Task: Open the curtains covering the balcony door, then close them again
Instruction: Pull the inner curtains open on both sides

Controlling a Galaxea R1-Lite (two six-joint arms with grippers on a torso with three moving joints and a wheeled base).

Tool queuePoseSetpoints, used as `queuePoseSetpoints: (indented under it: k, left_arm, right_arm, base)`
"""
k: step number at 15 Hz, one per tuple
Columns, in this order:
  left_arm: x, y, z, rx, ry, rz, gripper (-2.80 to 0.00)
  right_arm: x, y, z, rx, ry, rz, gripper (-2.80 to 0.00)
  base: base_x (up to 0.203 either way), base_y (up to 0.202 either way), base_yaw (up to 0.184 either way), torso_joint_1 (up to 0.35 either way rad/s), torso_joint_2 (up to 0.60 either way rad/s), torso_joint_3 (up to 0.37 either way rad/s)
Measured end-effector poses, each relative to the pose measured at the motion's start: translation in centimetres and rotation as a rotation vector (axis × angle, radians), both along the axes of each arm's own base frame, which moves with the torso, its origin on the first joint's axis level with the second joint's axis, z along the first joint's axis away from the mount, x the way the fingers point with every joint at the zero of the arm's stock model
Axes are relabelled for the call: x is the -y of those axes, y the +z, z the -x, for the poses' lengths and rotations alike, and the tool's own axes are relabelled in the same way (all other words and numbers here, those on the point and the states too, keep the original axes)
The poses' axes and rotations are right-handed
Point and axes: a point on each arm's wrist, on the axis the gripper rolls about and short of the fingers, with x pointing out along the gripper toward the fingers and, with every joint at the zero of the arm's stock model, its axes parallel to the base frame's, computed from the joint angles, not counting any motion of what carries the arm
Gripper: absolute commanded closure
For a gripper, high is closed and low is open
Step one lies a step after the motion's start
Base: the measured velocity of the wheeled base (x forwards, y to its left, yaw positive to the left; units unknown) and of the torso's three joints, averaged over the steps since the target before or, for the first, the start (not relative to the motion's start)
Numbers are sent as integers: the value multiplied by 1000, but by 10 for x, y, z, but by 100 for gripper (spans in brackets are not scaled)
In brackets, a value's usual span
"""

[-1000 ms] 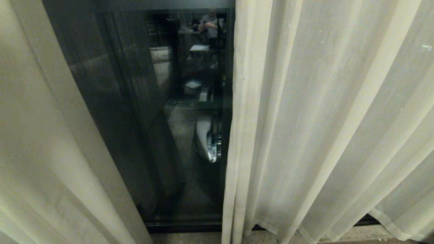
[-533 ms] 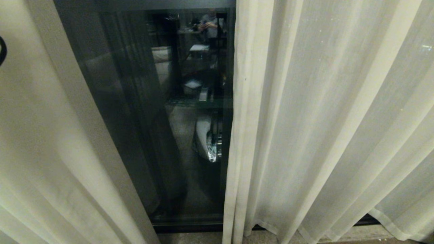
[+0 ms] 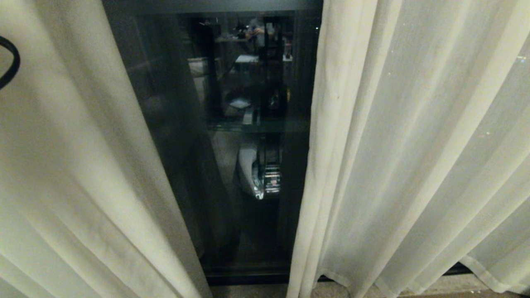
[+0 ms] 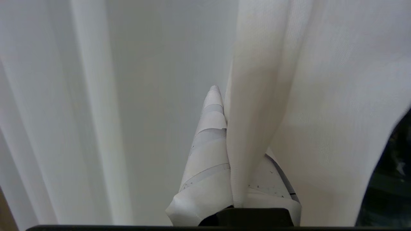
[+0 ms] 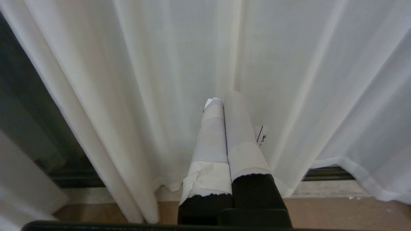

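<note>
Two taped grippers sit nearest us: our left gripper (image 4: pixel 221 128) is clamped on a fold of the left cream, pleated, slightly sheer curtain panel (image 3: pixel 74 174) at nine o'clock, while our right gripper (image 5: pixel 224 106) is closed on nothing before the right cream pleated panel (image 3: pixel 414 157) at three. Beyond, at twelve o'clock, the dark-framed glass balcony door (image 3: pixel 232 145) shows through the gap, so we judge the opening step underway; next we must draw the left fold outward without losing it.

Left gripper (image 4: pixel 221 96): my taped fingers (image 4: pixel 208 134) are pressed together — a fold of cloth is pinched between them.
Right gripper (image 5: pixel 224 99): my taped fingers (image 5: pixel 212 141) lie side by side, tips touching — nothing is held.
</note>
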Motion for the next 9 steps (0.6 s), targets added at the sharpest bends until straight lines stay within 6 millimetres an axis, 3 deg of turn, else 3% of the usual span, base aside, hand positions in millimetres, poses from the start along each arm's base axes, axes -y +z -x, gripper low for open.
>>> queuePoseSetpoints:
  k: [9]
  left_arm:
    - [0,-2,2,-5,4,2,0]
  right_arm:
    - [0,0,0,0,2,-1,0]
  base:
    - [0,191,1,3,3,2]
